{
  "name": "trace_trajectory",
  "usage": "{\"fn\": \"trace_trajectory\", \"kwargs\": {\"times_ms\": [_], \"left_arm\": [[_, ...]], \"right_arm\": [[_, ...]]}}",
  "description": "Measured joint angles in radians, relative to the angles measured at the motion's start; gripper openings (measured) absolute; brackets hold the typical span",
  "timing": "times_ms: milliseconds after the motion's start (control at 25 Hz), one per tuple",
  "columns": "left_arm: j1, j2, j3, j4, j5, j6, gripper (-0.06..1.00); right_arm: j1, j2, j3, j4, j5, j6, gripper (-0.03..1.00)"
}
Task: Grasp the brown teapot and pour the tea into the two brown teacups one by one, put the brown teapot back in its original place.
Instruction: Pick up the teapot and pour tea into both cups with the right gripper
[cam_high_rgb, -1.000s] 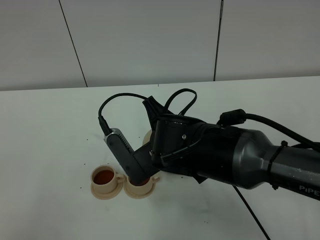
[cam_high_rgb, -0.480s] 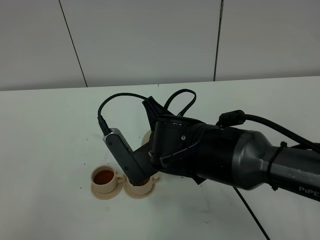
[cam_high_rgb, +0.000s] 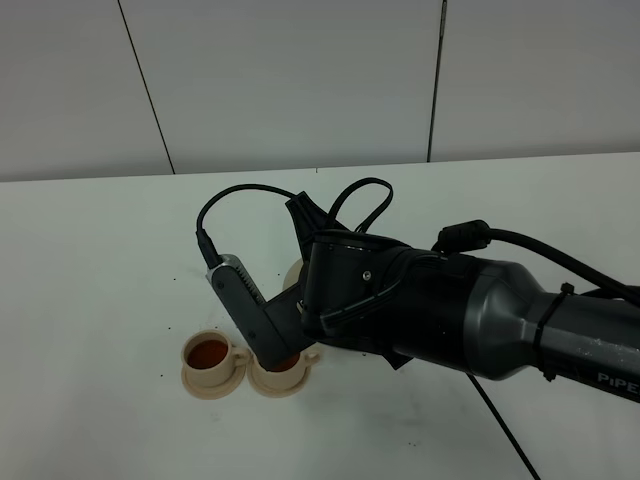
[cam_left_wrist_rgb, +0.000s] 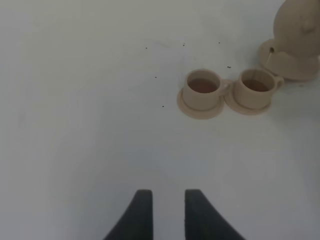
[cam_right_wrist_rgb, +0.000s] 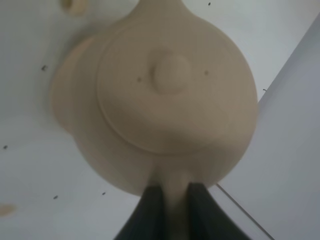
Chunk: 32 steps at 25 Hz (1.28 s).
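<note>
The brown teapot (cam_right_wrist_rgb: 170, 95) fills the right wrist view from above. My right gripper (cam_right_wrist_rgb: 175, 189) is shut on its loop handle. The teapot (cam_left_wrist_rgb: 300, 22) stands over the wide saucer (cam_left_wrist_rgb: 289, 65), its original place; I cannot tell whether they touch. In the high view my right arm (cam_high_rgb: 450, 300) hides the teapot, with only a beige sliver (cam_high_rgb: 294, 272) showing. The two brown teacups (cam_high_rgb: 209, 354) (cam_high_rgb: 281, 367) sit on their small saucers just left of it, both holding dark tea (cam_left_wrist_rgb: 202, 85) (cam_left_wrist_rgb: 255, 86). My left gripper (cam_left_wrist_rgb: 167, 195) hovers over bare table, narrowly open and holding nothing.
The white table (cam_high_rgb: 100, 260) runs back to a grey panelled wall (cam_high_rgb: 300, 80). Black cables (cam_high_rgb: 240, 195) loop above the right wrist. Small dark specks (cam_left_wrist_rgb: 163, 106) dot the table near the cups.
</note>
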<state>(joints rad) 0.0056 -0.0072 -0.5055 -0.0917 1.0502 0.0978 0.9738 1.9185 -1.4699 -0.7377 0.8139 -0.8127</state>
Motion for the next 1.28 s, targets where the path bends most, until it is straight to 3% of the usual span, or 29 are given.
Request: {"fn": "trace_trajectory", "kwargs": {"times_ms": [1280], "left_arm": [[0.000,0.000,0.000,0.000,0.000,0.000,0.23]], "right_arm": [[0.000,0.000,0.000,0.000,0.000,0.002,0.10]]}}
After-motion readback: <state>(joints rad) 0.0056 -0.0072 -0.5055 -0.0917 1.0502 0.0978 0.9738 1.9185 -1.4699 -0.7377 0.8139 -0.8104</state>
